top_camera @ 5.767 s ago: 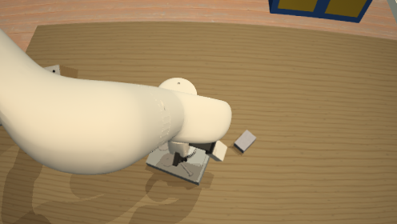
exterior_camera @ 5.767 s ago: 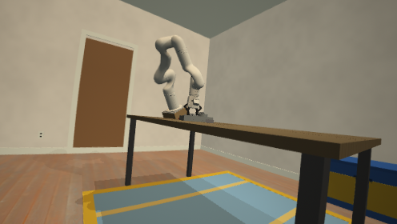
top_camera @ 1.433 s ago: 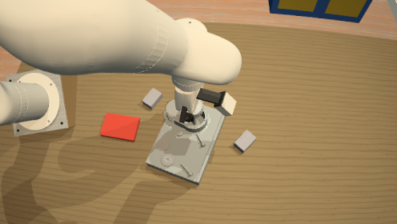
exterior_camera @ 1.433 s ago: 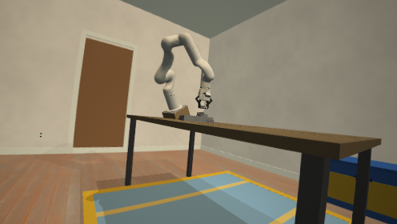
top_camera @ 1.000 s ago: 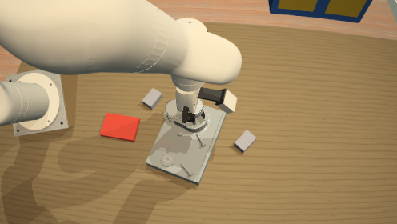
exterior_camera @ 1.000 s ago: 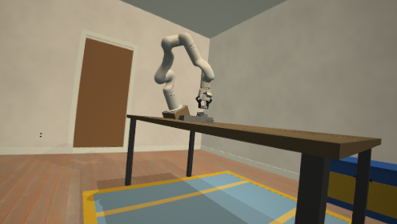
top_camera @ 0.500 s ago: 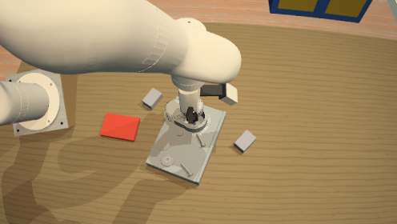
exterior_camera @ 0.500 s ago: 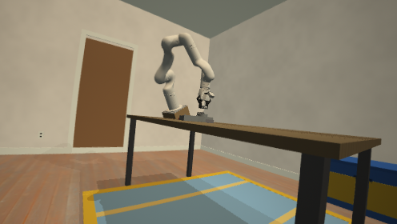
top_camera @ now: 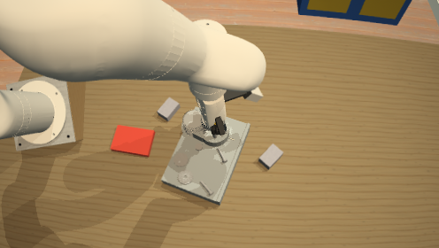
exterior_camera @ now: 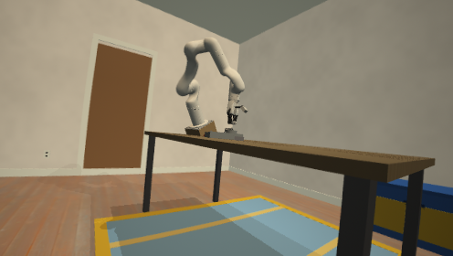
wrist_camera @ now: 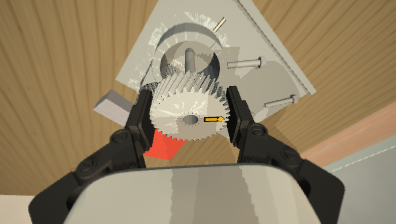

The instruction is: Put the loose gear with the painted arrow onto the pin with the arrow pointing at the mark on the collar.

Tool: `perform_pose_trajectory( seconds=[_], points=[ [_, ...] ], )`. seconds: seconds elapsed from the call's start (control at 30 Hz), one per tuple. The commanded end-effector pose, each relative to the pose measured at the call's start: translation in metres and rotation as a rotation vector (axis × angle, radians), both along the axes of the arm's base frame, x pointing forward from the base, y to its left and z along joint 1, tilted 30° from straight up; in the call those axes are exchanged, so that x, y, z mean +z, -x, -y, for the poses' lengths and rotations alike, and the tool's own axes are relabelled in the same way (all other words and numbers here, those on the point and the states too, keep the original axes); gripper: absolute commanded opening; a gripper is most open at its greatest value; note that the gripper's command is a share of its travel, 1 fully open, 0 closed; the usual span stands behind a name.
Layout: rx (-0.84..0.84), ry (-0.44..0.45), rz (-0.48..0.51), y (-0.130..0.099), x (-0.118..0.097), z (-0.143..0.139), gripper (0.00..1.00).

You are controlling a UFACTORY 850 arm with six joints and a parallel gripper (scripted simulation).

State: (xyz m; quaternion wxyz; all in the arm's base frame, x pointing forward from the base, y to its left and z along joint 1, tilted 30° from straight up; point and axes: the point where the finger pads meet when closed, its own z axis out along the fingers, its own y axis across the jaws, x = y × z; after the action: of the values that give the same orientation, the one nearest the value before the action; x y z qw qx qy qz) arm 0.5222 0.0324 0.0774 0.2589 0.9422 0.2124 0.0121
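Observation:
In the wrist view my gripper [wrist_camera: 190, 100] is shut on the pale toothed gear [wrist_camera: 189, 113], one black finger on each side. The gear's orange arrow [wrist_camera: 214, 119] points toward the right finger. Below and beyond it stands the grey pin [wrist_camera: 190, 57] inside a round collar [wrist_camera: 189, 52] on the grey timing case [wrist_camera: 220, 60]. A thin tan mark [wrist_camera: 219, 24] lies at the collar's upper right rim. The gear hangs above the case, a little short of the pin. In the top view the gripper [top_camera: 217, 127] is over the case's far end [top_camera: 207, 157].
A red flat block [top_camera: 133, 140] lies left of the case. Two small grey blocks [top_camera: 168, 108] [top_camera: 271, 156] lie near the case. The case also carries a small gear [top_camera: 185, 177] and bolts [wrist_camera: 244, 63]. The arm's base plate [top_camera: 42, 112] is at the left.

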Motion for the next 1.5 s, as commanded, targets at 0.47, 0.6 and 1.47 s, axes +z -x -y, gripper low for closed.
perform_pose_trajectory(
  seconds=[0.47,0.6,1.47],
  points=[
    [0.525,0.074,-0.304,-0.0008,0.0007,-0.0005,0.00],
    [0.654,0.093,-0.375,-0.0008,0.0007,-0.0005,0.00],
    [1.252,0.181,-0.705,-0.0008,0.0007,-0.0005,0.00]
  ],
)
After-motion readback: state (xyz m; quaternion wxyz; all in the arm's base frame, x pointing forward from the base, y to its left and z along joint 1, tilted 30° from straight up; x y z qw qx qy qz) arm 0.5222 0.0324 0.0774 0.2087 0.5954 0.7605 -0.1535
